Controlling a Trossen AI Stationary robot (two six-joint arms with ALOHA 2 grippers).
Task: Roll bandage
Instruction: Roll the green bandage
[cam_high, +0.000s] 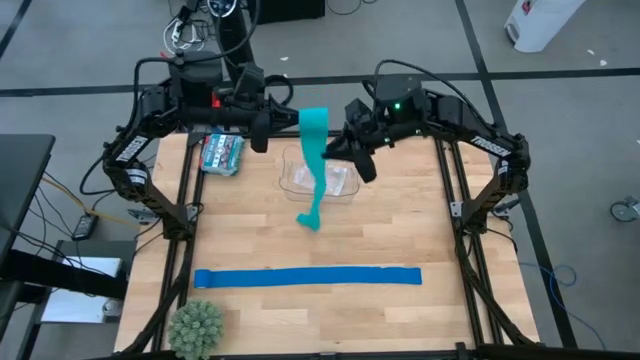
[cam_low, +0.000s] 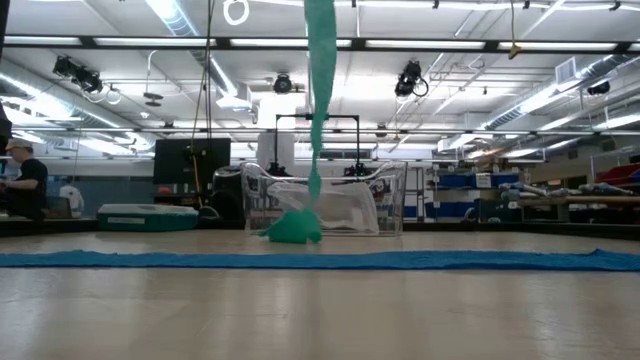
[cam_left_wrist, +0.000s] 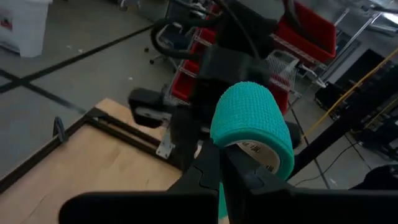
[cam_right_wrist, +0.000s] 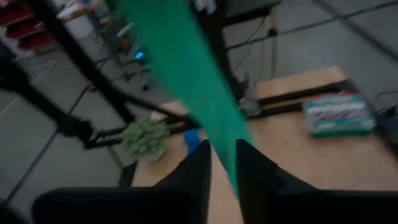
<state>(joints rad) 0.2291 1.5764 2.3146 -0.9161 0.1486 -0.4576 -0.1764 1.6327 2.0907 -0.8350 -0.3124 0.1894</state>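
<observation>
The bandage is seen as a teal strip held up above the far middle of the table, its upper end wound into a small roll at the left gripper. In the left wrist view the two dark fingers are pressed together on the strip next to the roll – a clamped grip on the strip. From there the strip hangs down past the clear plastic container, and its lower end is bunched in a small heap on the wood, just in front of the container in the low view.

The right gripper is placed beside the hanging strip, on the side opposite the left gripper. In the right wrist view the teal fabric runs down between the two dark fingers; a narrow gap is seen between them, but whether the fabric is pinched cannot be told.

The blue strip is laid flat and straight across the near half of the table, well apart from the teal heap. A spiky green ball sits at the near left corner – a flat teal-and-white packet lies at the far left, near the left arm. A person is visible in the room beyond, at the low view's left edge.
</observation>
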